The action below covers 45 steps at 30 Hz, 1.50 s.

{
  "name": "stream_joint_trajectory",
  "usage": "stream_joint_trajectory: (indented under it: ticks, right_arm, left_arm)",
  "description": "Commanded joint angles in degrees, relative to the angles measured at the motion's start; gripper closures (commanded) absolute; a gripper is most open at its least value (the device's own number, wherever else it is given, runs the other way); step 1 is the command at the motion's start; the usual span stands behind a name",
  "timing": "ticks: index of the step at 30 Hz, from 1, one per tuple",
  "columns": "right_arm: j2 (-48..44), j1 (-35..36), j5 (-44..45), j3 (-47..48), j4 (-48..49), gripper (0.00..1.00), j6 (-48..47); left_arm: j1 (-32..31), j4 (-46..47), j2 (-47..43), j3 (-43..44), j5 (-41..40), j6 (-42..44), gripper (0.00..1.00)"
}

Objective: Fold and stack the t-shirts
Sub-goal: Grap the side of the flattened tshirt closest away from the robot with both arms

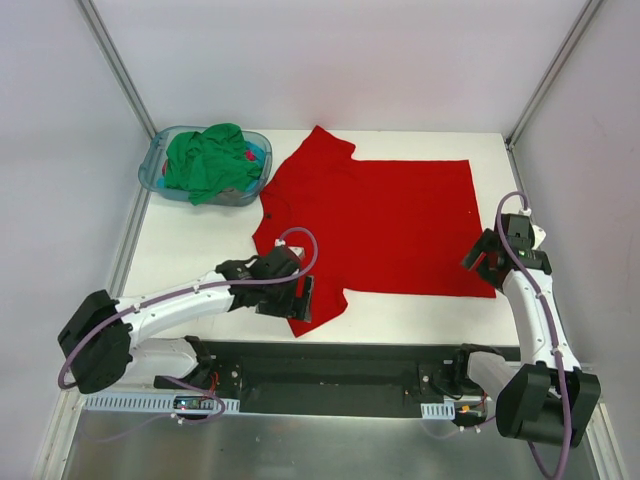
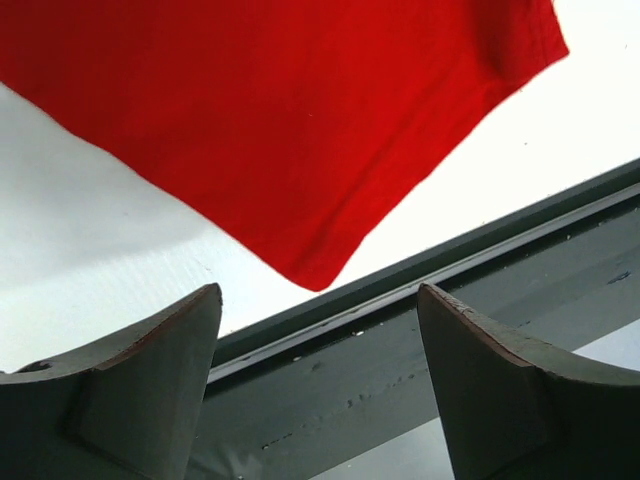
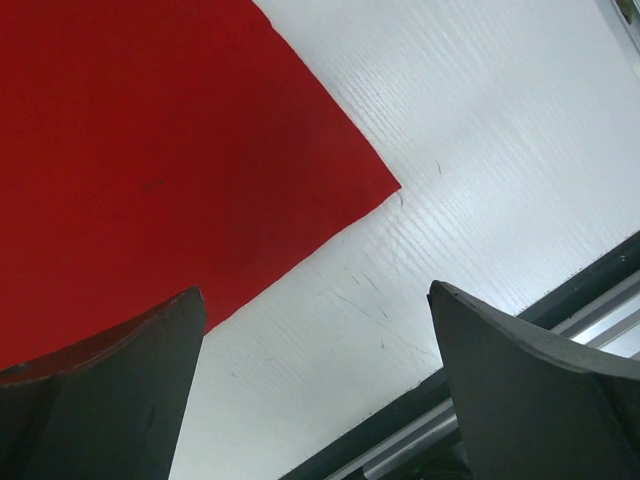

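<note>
You have the red t-shirt (image 1: pixel 385 225) spread flat across the middle of the white table (image 1: pixel 190 250), collar end toward the left and hem toward the right, one sleeve pointing to the far side and the other pointing toward the arm bases. The green t-shirt (image 1: pixel 205 160) is bunched up in the translucent blue-teal basket (image 1: pixel 155 178) at the far left corner of the table, just beside the red shirt's far sleeve and spilling over the basket's rim. Your left tool (image 1: pixel 302 300) sits over the near sleeve, close to its tip; in the left wrist view its jaws stand well apart with nothing between them, and the sleeve's pointed corner lies on the table just ahead of the gap, near the dark rail (image 2: pixel 480 270) along the table's front edge. Your right tool (image 1: pixel 482 258) is at the hem side of the red shirt, close to its near right corner; in the right wrist view its jaws are spread wide and hold nothing, with that corner of red fabric lying flat ahead of the left jaw and bare white table ahead of the right one.
</note>
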Motion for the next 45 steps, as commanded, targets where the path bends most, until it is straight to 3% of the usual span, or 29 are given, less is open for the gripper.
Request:
stream_joint_trajectory:
  ticks: [1, 20, 24, 26, 32, 42, 45]
  right_arm:
    - [0.0, -0.6, -1.9, 0.0, 2.1, 0.04, 0.2]
    - [1.7, -0.9, -5.4, -0.4, 2.7, 0.04, 0.3]
    - [2.2, -0.9, -5.4, -0.4, 2.7, 0.04, 0.4]
    - [2.2, -1.0, -5.0, -0.5, 2.8, 0.04, 0.6]
    - [1.9, -3.6, -4.9, -1.4, 2.6, 0.04, 1.8]
    - [2.4, -17.3, -21.6, -5.2, 4.4, 0.01, 0.8]
    - [3.7, -19.1, -24.2, -6.2, 5.4, 0.08, 0.4]
  left_arm:
    - [-4.4, 0.6, 3.4, -0.1, -2.4, -5.8, 0.23]
    - [-8.1, 0.6, 14.2, 1.1, -7.7, -11.1, 0.56]
    - [-8.3, 0.6, 15.1, 1.3, -7.1, -11.3, 0.76]
    - [-8.4, 0.3, 15.1, 1.1, -7.5, -12.0, 1.0]
    - [-8.4, -1.2, 13.5, 0.4, -9.0, -12.4, 1.0]
    - [-8.5, -0.2, 6.0, -1.9, -10.1, -9.5, 1.0]
    - [-8.4, 1.0, 5.1, -2.3, -9.8, -8.3, 1.0]
